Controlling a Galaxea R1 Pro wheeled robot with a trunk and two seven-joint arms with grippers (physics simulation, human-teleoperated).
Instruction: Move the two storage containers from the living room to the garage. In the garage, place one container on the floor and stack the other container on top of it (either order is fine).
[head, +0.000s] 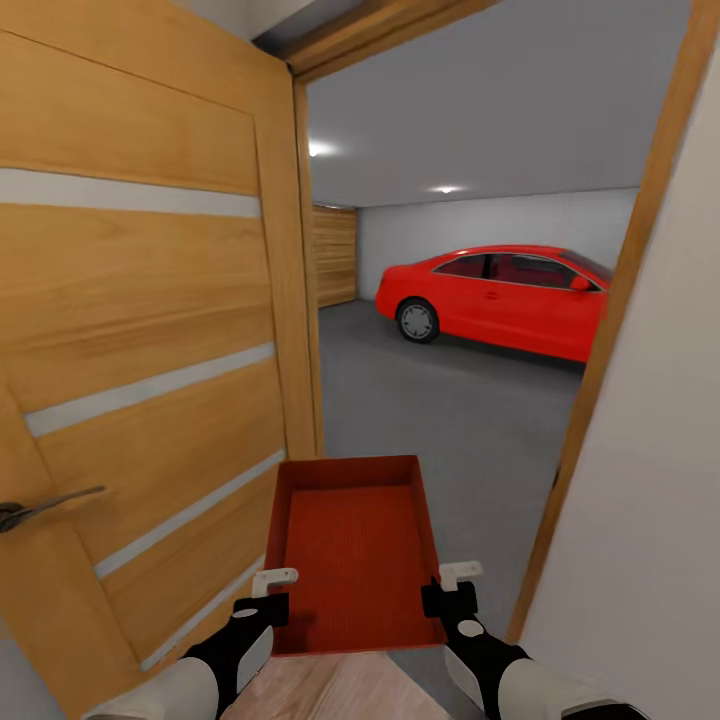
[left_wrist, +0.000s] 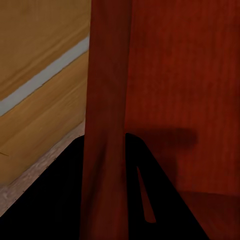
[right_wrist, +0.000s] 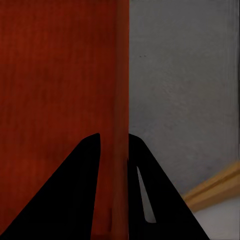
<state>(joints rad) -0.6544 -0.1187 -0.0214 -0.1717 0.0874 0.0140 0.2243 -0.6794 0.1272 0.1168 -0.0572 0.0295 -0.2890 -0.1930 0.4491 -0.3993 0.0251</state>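
I have one orange-red storage bin (head: 352, 545) carried out in front of me, open top up, empty, its long sides running away from me toward the garage. It hangs in the doorway, its far end over the grey garage floor (head: 450, 400) and its near end over the pale wood planks (head: 330, 695) at my feet.

My left pincer (head: 262, 600) is clamped on the bin's left wall near the near corner; in the left wrist view the two dark fingers (left_wrist: 65, 200) sit on either side of that red wall (left_wrist: 107, 100), pressed against it. My right pincer (head: 450, 595) grips the right wall the same way, and the right wrist view shows its fingers (right_wrist: 65, 200) on either side of the thin red edge (right_wrist: 120, 100), with grey concrete beyond.

Just left of the bin stands the open wooden door (head: 140, 330), with pale horizontal strips and a dark lever handle (head: 45, 505) near its left edge. The door's frame (head: 625, 290) runs up on the right, next to a white wall (head: 650, 520).

Through the opening, far off on the right, a red car (head: 500, 295) is parked on the concrete, nose to the right. A slatted wooden door (head: 335, 255) stands at the far left, beside a plain pale wall (head: 500, 220), and two ceiling lights (head: 320, 150) glow above
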